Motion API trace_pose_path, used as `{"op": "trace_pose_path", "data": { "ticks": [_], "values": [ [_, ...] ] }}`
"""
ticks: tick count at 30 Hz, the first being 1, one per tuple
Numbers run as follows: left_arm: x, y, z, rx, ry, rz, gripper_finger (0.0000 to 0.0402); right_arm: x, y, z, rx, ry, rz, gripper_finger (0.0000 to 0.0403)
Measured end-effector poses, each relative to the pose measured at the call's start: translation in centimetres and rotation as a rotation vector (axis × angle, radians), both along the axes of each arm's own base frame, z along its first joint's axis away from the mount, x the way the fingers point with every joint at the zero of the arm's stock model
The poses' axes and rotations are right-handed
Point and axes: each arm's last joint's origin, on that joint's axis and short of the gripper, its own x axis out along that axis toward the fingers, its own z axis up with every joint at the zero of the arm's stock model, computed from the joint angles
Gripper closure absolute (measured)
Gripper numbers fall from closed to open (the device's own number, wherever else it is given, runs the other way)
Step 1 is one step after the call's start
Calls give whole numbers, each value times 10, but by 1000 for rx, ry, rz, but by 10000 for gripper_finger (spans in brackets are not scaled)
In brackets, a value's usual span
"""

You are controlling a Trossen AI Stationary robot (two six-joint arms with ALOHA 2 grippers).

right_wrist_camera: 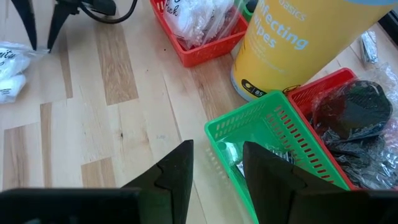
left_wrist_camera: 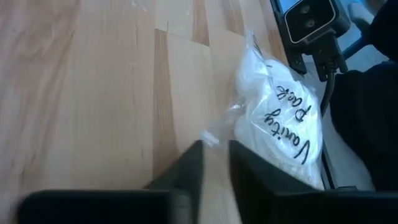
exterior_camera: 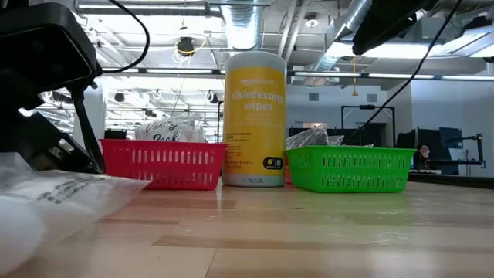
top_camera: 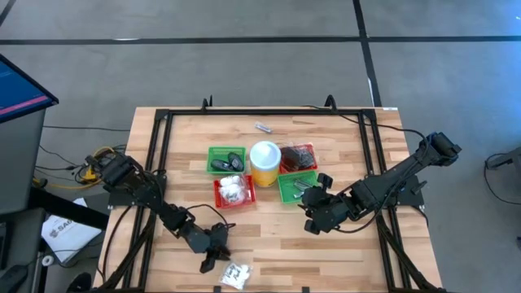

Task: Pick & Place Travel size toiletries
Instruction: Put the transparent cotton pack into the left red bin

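vanity packet (left_wrist_camera: 280,127) (flat) lies lengthwise ahead of left pincer (left_wrist_camera: 214,163).

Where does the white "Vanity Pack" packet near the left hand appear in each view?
High view: the packet lies at the table's near edge, below the left hand.
Low view: far left foreground, blurred.
Left wrist view: right of centre, just past the fingers.
Right wrist view: at the left edge.
Shared landmark: the yellow wipes canister, absent only from the left wrist view.

floor (top_camera: 244,73): grey, crossed by dark lines
ceiling (exterior_camera: 255,23): exposed ducts, strip lights
surface (top_camera: 269,236): pale wood planks
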Motion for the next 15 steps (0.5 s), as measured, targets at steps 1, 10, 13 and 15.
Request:
{"op": "trace_pose_path", "data": {
  "ticks": [1, 10, 13, 15],
  "values": [
    [0, 0, 0, 8, -5, -7, 355, 0, 0, 0, 0, 0, 0, 274],
    [2, 0, 3, 32, -46, -6, 401, 0, 0, 0, 0, 0, 0, 274],
    [2, 0, 8, 37, -77, -8, 401, 0, 0, 0, 0, 0, 0, 274],
    [2, 0, 15, 37, -105, 0, 401, 0, 0, 0, 0, 0, 0, 274]
  ]
}}
